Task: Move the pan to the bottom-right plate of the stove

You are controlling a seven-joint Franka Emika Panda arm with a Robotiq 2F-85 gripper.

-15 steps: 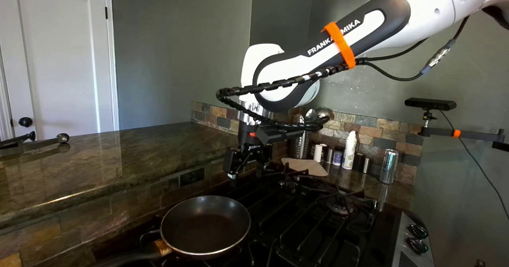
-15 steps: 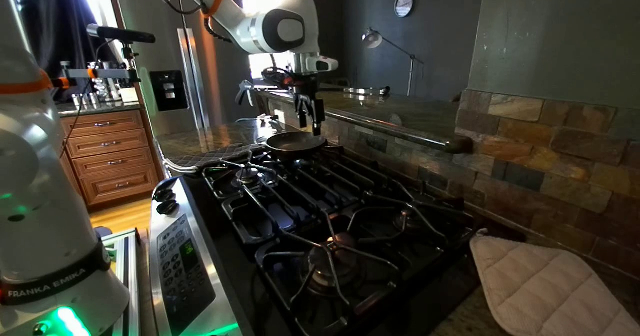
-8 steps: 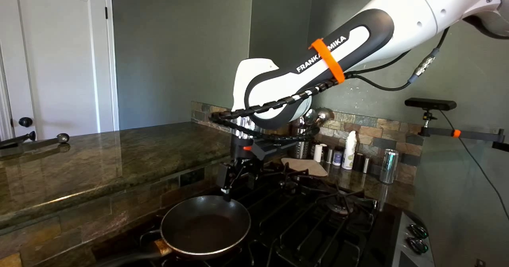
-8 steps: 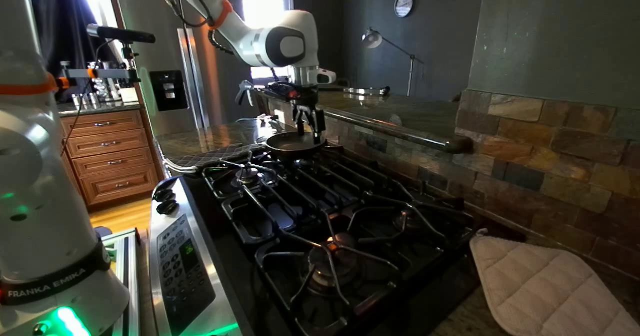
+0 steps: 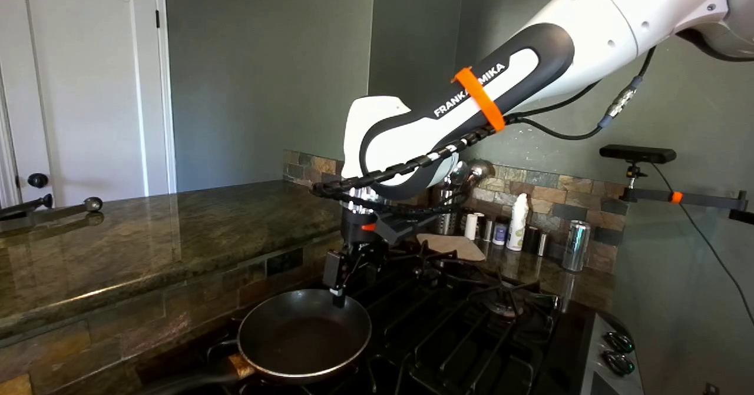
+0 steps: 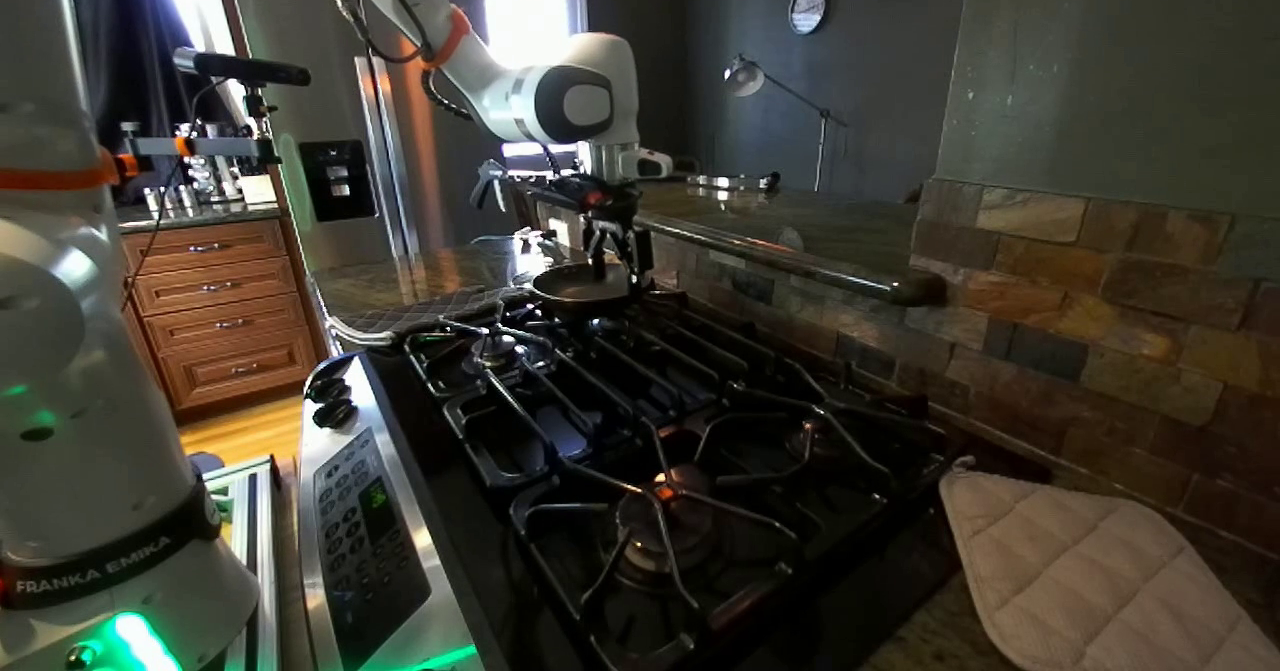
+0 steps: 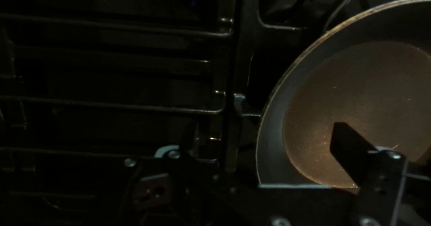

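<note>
The pan (image 5: 300,339) sits on the grate at the far back end in an exterior view (image 6: 575,289). Its dark handle (image 5: 194,378) points away from the gripper. My gripper (image 5: 356,286) is open at the pan's edge, pointing down; it also shows in an exterior view (image 6: 618,276). In the wrist view my gripper (image 7: 264,131) has one finger (image 7: 348,148) over the pan (image 7: 370,84) and the other over the grate, with the rim between. Contact cannot be told. The burner by the control panel, probably the bottom-right plate (image 6: 665,531), bears nothing; it shows in an exterior view (image 5: 503,304).
The stove's black grates (image 6: 600,391) lie between pan and that burner. A raised stone ledge (image 5: 177,236) runs behind the stove. A quilted pad (image 6: 1090,561) lies at the stove's end. A steel canister (image 5: 576,245) and bottles (image 5: 518,224) stand behind.
The arm has come down and a little toward the pan, bringing one finger from above the rim to inside the pan's outline. The pan has not moved.
</note>
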